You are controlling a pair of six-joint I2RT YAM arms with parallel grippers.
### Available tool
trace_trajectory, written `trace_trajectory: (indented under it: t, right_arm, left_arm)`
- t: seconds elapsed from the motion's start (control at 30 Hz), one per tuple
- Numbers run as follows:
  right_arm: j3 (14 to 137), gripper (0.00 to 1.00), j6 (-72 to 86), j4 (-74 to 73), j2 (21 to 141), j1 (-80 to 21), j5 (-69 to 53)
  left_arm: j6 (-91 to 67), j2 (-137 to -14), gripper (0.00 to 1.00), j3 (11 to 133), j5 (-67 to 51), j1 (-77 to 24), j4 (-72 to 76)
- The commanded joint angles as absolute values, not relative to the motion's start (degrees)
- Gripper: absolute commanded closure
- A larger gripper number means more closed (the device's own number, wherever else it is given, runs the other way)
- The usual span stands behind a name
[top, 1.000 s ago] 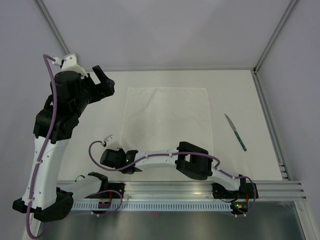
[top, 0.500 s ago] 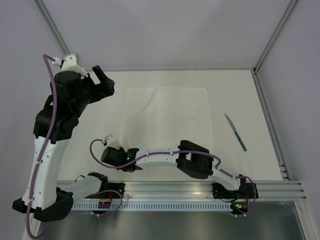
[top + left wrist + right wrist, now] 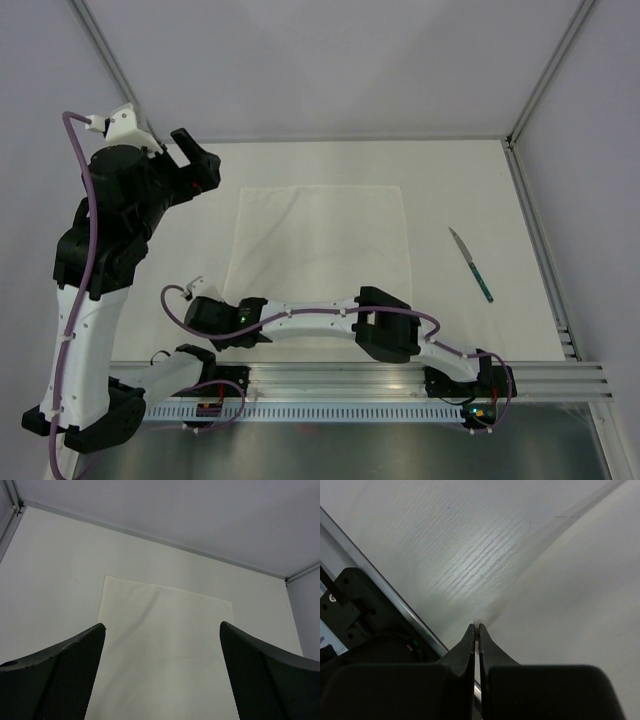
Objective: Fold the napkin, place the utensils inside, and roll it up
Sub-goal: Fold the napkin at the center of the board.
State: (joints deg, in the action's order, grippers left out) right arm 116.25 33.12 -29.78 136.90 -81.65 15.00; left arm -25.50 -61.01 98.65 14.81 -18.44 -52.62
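Now | right claw (image 3: 476, 626) pressed together, pinching napkin (image 3: 320, 240) corner | left claw (image 3: 162, 625) spread beyond napkin | risk: thin pinch slips mid-fold

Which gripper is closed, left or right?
The right gripper, pinched on the near-left corner of the napkin; the left gripper is wide open, holding nothing.
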Motion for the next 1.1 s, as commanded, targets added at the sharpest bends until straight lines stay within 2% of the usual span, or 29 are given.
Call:
trace_trajectory:
  t: [0.0,0.1,0.4,0.83,1.07]
  right_arm:
    - [120.9,0.98,32.3,-31.6,137.8,-81.9,11.9]
    - [121.6,0.99,32.1,-32.6,136.2,-80.2,11.1]
    - [113.1,1.0,29.4,-29.8,127.0,-71.9,10.0]
    - [109.1,0.99,27.2,-29.4,121.8,-60.0,8.3]
    - [103.9,1.0,26.4,-28.0,118.7,-52.8,8.7]
  left_arm:
    - [-23.8,-60.3,0.0,100.7,16.2,-18.2,-52.0]
    - [-24.2,-60.5,0.0,101.0,16.2,-18.2,-51.9]
    - [-25.7,-62.9,0.0,104.3,16.0,-18.2,-50.6]
    - [-29.5,-68.8,0.0,104.9,16.2,-16.8,-47.0]
    - [-31.9,-74.6,0.0,104.1,12.2,-14.2,-43.6]
